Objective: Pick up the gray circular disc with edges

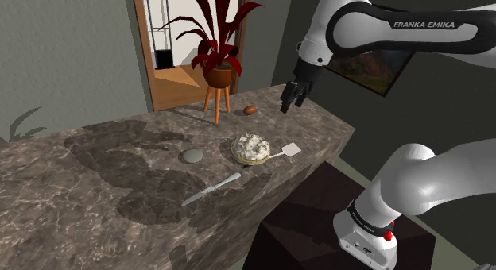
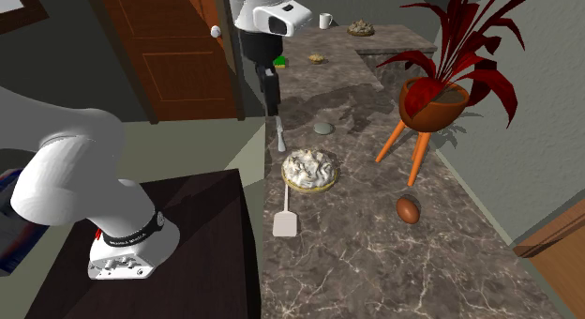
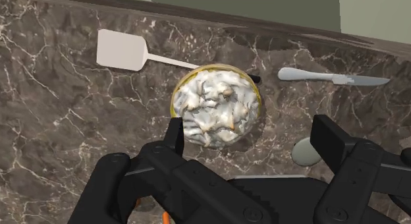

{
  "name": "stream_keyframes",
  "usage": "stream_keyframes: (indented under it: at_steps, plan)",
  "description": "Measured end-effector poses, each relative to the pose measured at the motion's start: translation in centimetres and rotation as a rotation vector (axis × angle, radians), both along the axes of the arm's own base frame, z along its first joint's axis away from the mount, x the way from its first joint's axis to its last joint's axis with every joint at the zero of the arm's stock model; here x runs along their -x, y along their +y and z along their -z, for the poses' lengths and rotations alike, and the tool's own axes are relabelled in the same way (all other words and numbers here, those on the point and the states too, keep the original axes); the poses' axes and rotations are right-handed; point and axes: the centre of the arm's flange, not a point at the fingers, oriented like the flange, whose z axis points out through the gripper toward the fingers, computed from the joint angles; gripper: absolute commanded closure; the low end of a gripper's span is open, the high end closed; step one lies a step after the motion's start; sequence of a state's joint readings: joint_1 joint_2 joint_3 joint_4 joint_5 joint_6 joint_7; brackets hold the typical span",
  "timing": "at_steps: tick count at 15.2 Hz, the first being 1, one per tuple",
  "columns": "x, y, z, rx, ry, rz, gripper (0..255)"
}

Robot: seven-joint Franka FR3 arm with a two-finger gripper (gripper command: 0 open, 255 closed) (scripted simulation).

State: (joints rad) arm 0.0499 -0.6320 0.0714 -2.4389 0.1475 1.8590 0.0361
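Note:
The gray disc (image 1: 191,156) is a small flat round piece lying on the dark marble counter (image 1: 95,181). It also lies beyond the pie dish in the second exterior view (image 2: 323,129). In the wrist view the disc (image 3: 303,152) peeks out beside one finger, partly covered by it. My black gripper (image 1: 292,96) hangs open well above the counter, apart from the disc and holding nothing. Seen from the wrist, the gripper (image 3: 251,140) hovers over a dish of pale crumpled filling (image 3: 215,105). In the second exterior view the gripper (image 2: 272,101) points down.
Beside the dish (image 1: 252,148) lie a white spatula (image 1: 289,152) and a silver knife (image 1: 211,189). A brown egg-shaped thing (image 1: 250,110) and a red-leaved plant on an orange tripod stand (image 1: 218,74) stand farther back. The counter's edge drops off near the spatula.

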Motion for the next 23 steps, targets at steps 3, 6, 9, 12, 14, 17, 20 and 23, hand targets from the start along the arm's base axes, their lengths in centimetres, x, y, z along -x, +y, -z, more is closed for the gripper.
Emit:
stream_keyframes:
  at_steps: [3, 6, 9, 12, 14, 17, 20, 23]
  plan:
    - [-1.9, 2.5, 2.4, 0.008, -0.008, -0.016, 0]
    - [-4.2, 5.1, 5.1, 0.015, -0.016, -0.033, 0]
    - [-6.3, 7.4, 7.5, 0.023, -0.025, -0.049, 0]
    - [-8.2, 9.7, 9.9, 0.030, -0.033, -0.065, 0]
    - [-9.6, 11.4, 11.1, 0.035, -0.040, -0.076, 0]
    - [-11.8, 13.9, 13.7, 0.042, -0.048, -0.093, 0]
    - [-13.7, 16.2, 16.1, 0.049, -0.056, -0.109, 0]
    - [-15.6, 19.0, 18.3, 0.056, -0.064, -0.126, 0]
